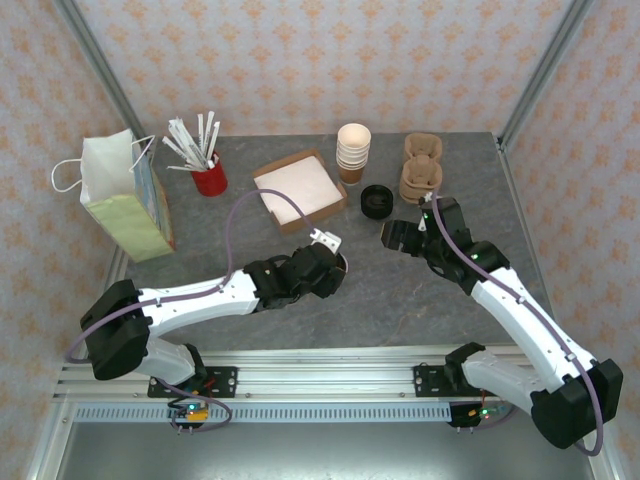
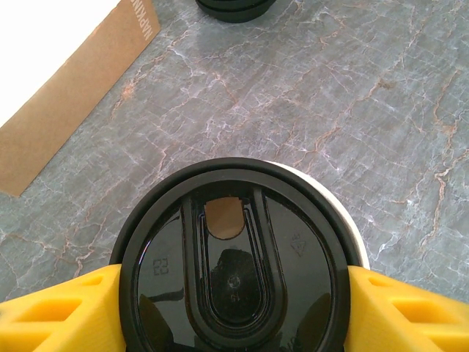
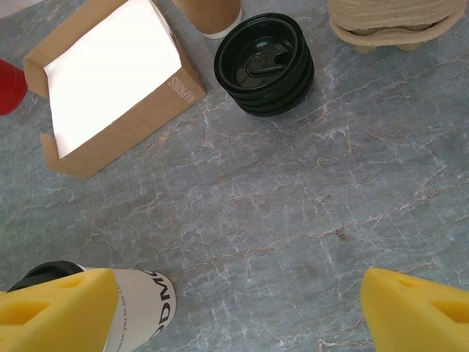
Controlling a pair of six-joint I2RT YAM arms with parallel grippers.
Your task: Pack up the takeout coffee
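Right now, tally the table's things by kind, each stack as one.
Takeout coffee, lid not yet seated: 1
Stack of lidless cups: 1
Stack of loose lids: 1
Stack of pulp carriers: 1
Napkin box: 1
Red stirrer holder: 1
Paper bag: 1
Total: 7

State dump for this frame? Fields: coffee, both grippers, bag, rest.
coffee: lid not yet seated, upright on table, mid-front
left gripper: shut on coffee at its top
right gripper: open, empty, just right of coffee
bag: upright, far left, coffee not in it
rest: napkin box, cup stack, loose lids, carriers
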